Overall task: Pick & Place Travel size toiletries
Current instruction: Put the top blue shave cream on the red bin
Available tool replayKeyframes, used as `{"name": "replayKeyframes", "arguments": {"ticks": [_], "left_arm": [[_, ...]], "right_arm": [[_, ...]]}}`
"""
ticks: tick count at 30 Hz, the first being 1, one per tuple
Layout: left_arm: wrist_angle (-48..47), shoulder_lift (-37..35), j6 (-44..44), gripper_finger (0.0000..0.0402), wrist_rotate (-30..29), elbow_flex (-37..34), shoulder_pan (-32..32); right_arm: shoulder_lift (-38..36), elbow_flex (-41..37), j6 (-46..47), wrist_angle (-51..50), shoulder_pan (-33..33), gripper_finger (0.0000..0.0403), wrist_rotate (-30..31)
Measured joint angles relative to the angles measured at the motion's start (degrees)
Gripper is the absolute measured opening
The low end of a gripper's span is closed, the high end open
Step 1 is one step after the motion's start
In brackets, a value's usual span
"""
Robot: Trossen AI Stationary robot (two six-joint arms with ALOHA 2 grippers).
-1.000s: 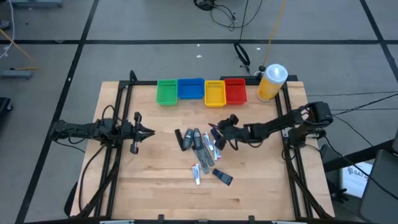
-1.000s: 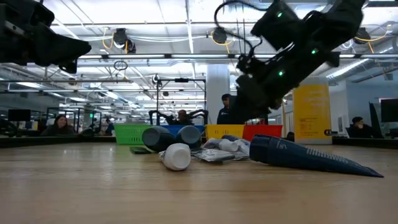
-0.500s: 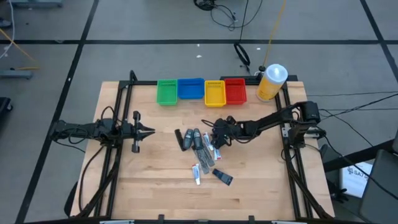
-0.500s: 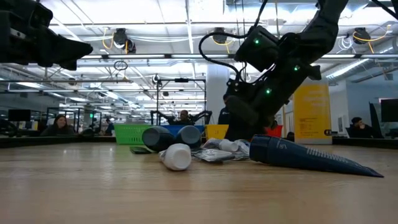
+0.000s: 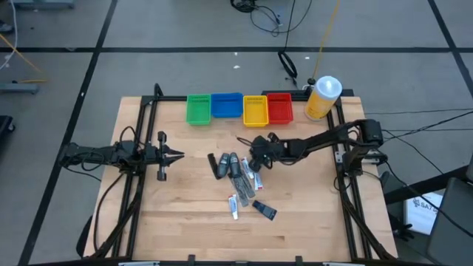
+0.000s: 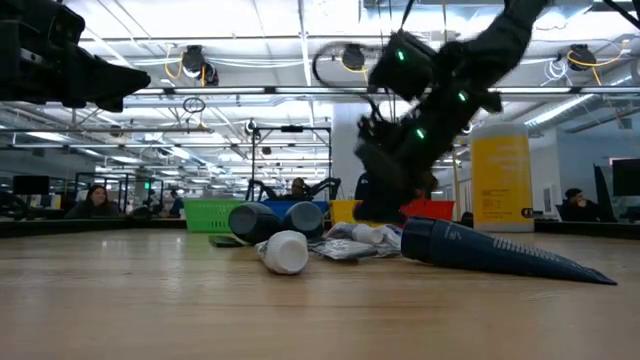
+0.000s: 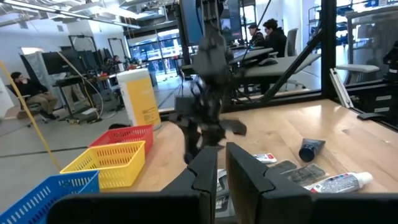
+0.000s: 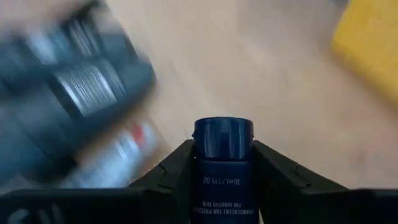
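In the middle of the high view, the right gripper [image 5: 258, 153] sits just above the pile of small bottles and tubes [image 5: 240, 176], slightly right of centre on the wooden table [image 5: 185, 222]. Its wrist view shows a small dark blue tube [image 8: 222, 163] wedged between the two dark fingers [image 8: 171, 171], cap pointing forward past the fingertips, each finger pressed against one side of it. Behind it, blurred, lie dark bottles [image 8: 74, 87] and a white sachet with a red mark.

In the low view the right gripper hangs above the tabletop at centre-right, over the pile, where a dark cone-ended tube [image 6: 490, 250] and a white-capped bottle [image 6: 284, 251] lie on the wood.

The left gripper [image 5: 177, 156] waits at the left-centre of the high view, fingers drawn nearly together and holding nothing.

Four bins [image 5: 240, 108] line the table's top edge, with a big yellow bottle [image 5: 321, 97] to their right.
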Motion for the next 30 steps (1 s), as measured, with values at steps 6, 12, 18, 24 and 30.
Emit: {"name": "replayKeyframes", "arguments": {"ticks": [6, 12, 18, 24, 30], "left_arm": [[-0.04, 0.0, -0.13, 0.0037, 0.01, 0.0, 0.0], [-0.56, 0.68, -0.35, 0.0037, -0.99, 0.0, 0.0], [-0.54, 1.11, -0.36, 0.0037, -1.36, 0.02, 0.0], [-0.35, 1.66, -0.35, 0.0037, -1.44, 0.02, 0.0], [-0.52, 1.8, -0.37, 0.0037, -1.4, 0.02, 0.0]], "right_arm": [[-6.5, 5.51, -5.26, -2.86, -4.01, 0.0141, 6.17], [-10.03, 6.51, -8.1, -2.15, -13.74, 0.0134, 15.08], [-7.34, 5.21, -6.89, 1.95, -23.27, 0.013, 15.08], [-3.2, 4.35, -4.77, 5.1, -28.92, 0.014, 15.01], [0.68, 4.28, -2.53, 4.45, -31.61, 0.0134, 14.87]]}}
